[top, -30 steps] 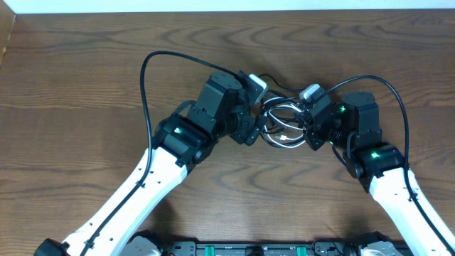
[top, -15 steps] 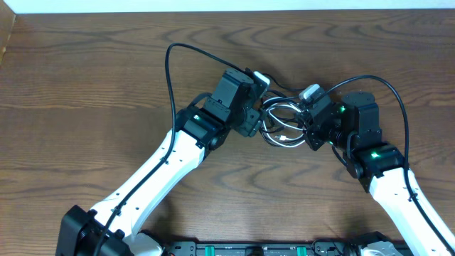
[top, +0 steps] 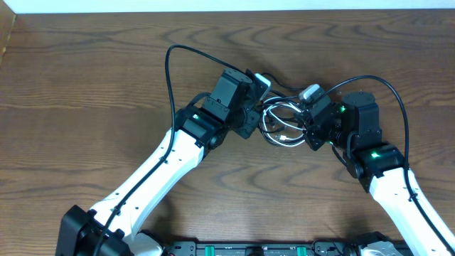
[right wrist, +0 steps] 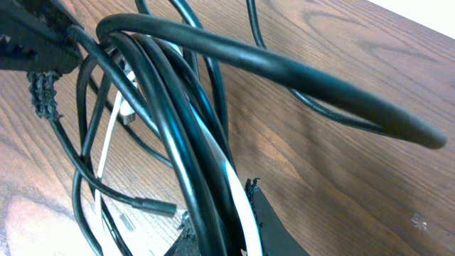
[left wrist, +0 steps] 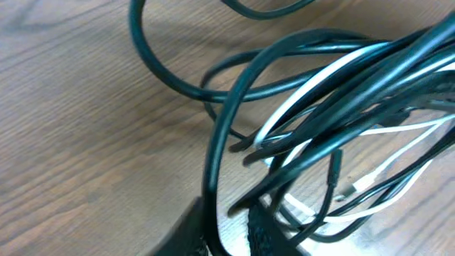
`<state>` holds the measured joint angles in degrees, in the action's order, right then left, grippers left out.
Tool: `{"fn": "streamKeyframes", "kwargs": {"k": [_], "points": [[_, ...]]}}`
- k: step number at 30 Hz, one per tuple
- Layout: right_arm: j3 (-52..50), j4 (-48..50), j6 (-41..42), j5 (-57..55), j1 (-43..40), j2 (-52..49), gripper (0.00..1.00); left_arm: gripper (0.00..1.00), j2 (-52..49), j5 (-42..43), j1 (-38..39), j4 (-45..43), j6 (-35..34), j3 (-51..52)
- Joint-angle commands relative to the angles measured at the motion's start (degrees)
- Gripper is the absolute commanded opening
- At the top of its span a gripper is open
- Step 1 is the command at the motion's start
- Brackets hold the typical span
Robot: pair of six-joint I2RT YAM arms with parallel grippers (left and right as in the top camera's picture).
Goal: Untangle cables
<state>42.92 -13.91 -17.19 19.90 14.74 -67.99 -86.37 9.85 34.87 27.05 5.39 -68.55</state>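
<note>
The cables (top: 283,124) hang as a tangled bunch of thin black and white cords above the wooden table between my two grippers. My left gripper (top: 257,121) sits at the bunch's left side. In the left wrist view its jaws (left wrist: 224,238) are nearly together around one black cord (left wrist: 213,178). My right gripper (top: 307,131) is at the bunch's right side. The right wrist view shows it (right wrist: 220,238) shut on a bundle of black and white strands (right wrist: 178,128). A small plug end (right wrist: 153,206) dangles near its fingers.
Thicker black arm cables arc above each arm, one over the left arm (top: 168,71) and one over the right arm (top: 398,99). The table's far edge (top: 213,8) meets a white wall. Brown wood (top: 71,107) stretches to the left.
My left arm moved down a little at the bunch and its jaws closed on a black cord. The right arm and its grip have not moved.
</note>
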Motion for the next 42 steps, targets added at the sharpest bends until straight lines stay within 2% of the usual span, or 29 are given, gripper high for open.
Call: {"fn": "streamKeyframes", "kwargs": {"k": [1, 6, 15, 25, 32, 33, 36, 38, 39, 40, 41, 42], "points": [[-0.1, 0.2, -0.7, 1.2, -0.2, 0.1, 0.01, 0.08, 0.7, 1.9, -0.5, 0.3, -0.1, -0.9], [-0.1, 0.2, -0.7, 1.2, -0.2, 0.1, 0.01, 0.08, 0.8, -1.9, -0.5, 0.3, 0.4, -0.9], [-0.1, 0.2, -0.7, 1.2, -0.2, 0.1, 0.01, 0.08, 2.3, -16.0, -0.5, 0.8, 0.3, -0.9], [-0.1, 0.2, -0.7, 1.2, -0.2, 0.1, 0.01, 0.07, 9.7, -33.7, -0.4, -0.3, 0.3, -0.9], [-0.1, 0.2, -0.7, 1.3, -0.2, 0.1, 0.01, 0.08, 13.9, -29.9, -0.4, -3.7, 0.3, -0.9], [-0.1, 0.2, -0.7, 1.3, -0.2, 0.1, 0.04, 0.07, 14.1, -29.3, -0.4, -3.8, 0.3, -0.9], [-0.1, 0.2, -0.7, 1.3, -0.2, 0.1, 0.31, 0.08, 14.4, -28.3, -0.4, -4.1, 0.3, -0.9], [-0.1, 0.2, -0.7, 1.3, -0.2, 0.1, 0.43, 0.07, 14.5, -28.3, -0.4, -4.1, 0.3, -0.9], [-0.1, 0.2, -0.7, 1.3, -0.2, 0.1, 0.62, 0.07, 14.5, -28.3, -0.4, -4.1, 0.3, -0.9], [-0.1, 0.2, -0.7, 1.3, -0.2, 0.1, 0.88, 0.08, 14.5, -28.3, -0.4, -4.1, 0.3, -0.9], [-0.1, 0.2, -0.7, 1.3, -0.2, 0.1, 0.99, 0.08, 14.5, -28.3, -0.4, -4.1, 0.3, -0.9], [-0.1, 0.2, -0.7, 1.3, -0.2, 0.1, 0.99, 0.08, 14.5, -28.3, -0.4, -4.1, 0.1, -0.9]]}}
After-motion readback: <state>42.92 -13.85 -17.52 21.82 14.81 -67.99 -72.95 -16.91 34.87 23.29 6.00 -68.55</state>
